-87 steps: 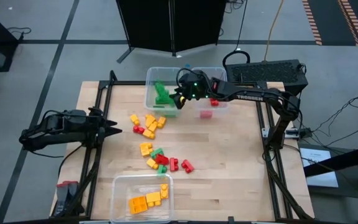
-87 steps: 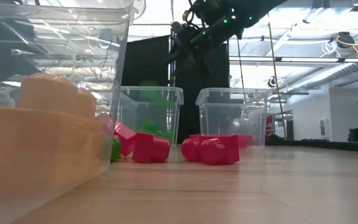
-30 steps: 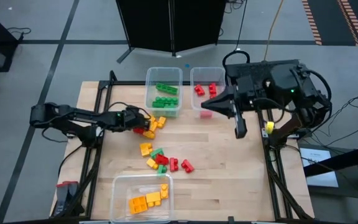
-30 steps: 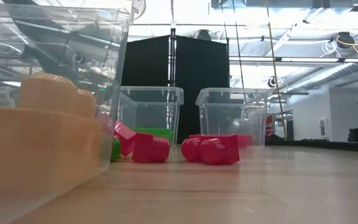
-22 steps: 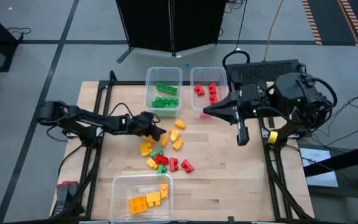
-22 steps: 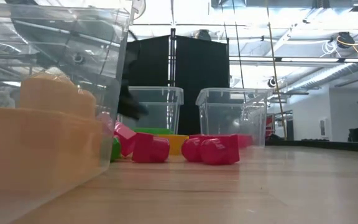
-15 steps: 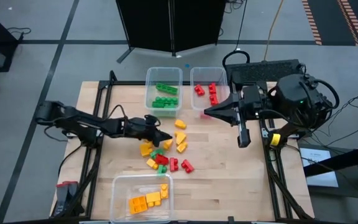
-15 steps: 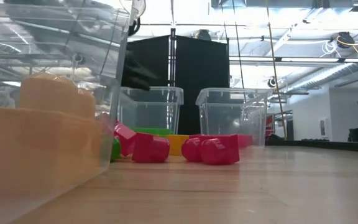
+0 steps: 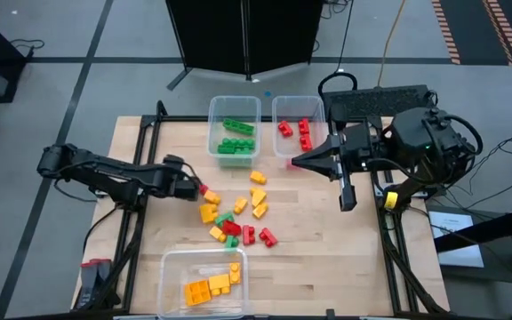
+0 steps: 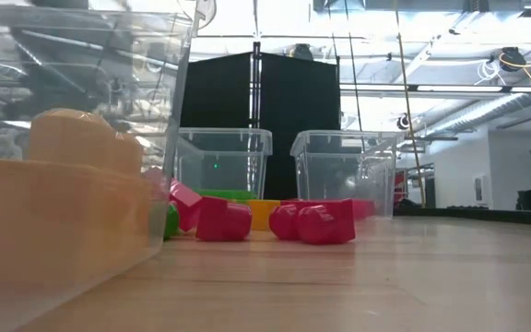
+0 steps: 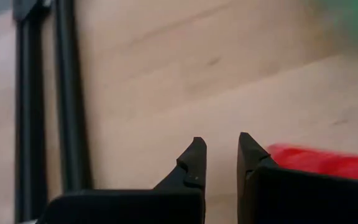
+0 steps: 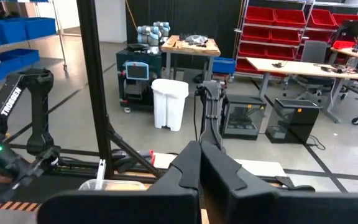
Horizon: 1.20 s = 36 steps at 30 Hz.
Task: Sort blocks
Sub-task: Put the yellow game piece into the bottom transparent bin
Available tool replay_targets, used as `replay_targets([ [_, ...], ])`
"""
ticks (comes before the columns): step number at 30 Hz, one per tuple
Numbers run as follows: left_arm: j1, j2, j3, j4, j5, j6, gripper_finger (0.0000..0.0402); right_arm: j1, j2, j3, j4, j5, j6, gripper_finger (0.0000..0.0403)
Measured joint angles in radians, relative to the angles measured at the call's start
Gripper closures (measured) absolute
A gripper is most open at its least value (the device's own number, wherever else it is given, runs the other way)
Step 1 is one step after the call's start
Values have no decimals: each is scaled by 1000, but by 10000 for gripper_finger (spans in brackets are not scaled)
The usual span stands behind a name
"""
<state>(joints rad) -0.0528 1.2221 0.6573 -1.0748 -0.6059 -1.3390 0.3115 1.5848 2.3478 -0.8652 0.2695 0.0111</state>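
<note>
Loose red, green and yellow blocks (image 9: 235, 216) lie scattered at mid-table. My left gripper (image 9: 197, 188) hangs low over the wood just left of them. It is shut and holds nothing; in its wrist view its tips (image 11: 219, 148) show only a narrow slit. A red block (image 9: 210, 193) (image 11: 319, 163) lies right beside one finger. My right gripper (image 9: 294, 161) is raised high at the far right, pointing toward the table's left, shut (image 12: 199, 157) and empty. The low view shows red blocks (image 10: 325, 221) but neither gripper. My left gripper is next to the red block (image 11: 291, 158), at the outer side of one finger. That finger hides the near end of the block, so I cannot tell whether they touch. The block lies flat on the table.
At the far edge stand a clear tub (image 9: 214, 124) holding green blocks and a second clear tub (image 9: 276, 124) holding red ones. A third tub (image 9: 172, 284) with yellow blocks is at the near edge. Bare wood lies right of the pile. Black frame rails (image 9: 140, 160) run along the left.
My left gripper swept toward the table's right and near side through the yellow blocks, pushing several of them rightward and scattering them. It then drew back toward the left and ended lower than it began, tipping further downward.
</note>
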Motion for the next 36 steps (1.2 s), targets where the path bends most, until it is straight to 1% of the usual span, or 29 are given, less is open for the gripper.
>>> replay_targets([
  [2,0,-2,-55,-16,40,-53,401,0,0,0,-3,0,4,403],
  [4,0,0,-113,23,69,-80,401,0,0,0,-7,-1,5,403],
  [10,0,-1,-176,305,81,-38,401,1,0,0,-10,-4,4,403],
  [12,0,1,-175,421,133,2,401,1,0,0,-10,-5,4,403],
  [14,-2,13,-176,576,205,89,401,1,0,0,-10,-5,4,403],
  [16,-8,28,-176,780,253,179,401,1,0,0,-9,-5,3,403],
  [18,-8,61,-175,994,328,206,401,1,0,0,-9,-5,2,403],
  [21,-8,122,-173,1308,449,294,401,1,0,0,-10,-5,-4,403],
  [23,-8,157,-156,1453,523,346,401,1,0,0,-31,-5,-10,403],
  [26,-11,181,-119,1522,600,374,401,-4,0,0,-136,6,-14,403],
  [29,-24,163,-74,1525,657,380,401,-5,0,-11,-246,79,35,403],
  [32,-46,97,-28,1526,696,387,401,-19,-2,-67,-336,162,67,403],
  [34,-64,33,3,1530,699,409,401,-33,0,-123,-387,194,85,403],
  [36,-81,-39,32,1532,683,433,401,-58,1,-203,-403,202,95,403],
])
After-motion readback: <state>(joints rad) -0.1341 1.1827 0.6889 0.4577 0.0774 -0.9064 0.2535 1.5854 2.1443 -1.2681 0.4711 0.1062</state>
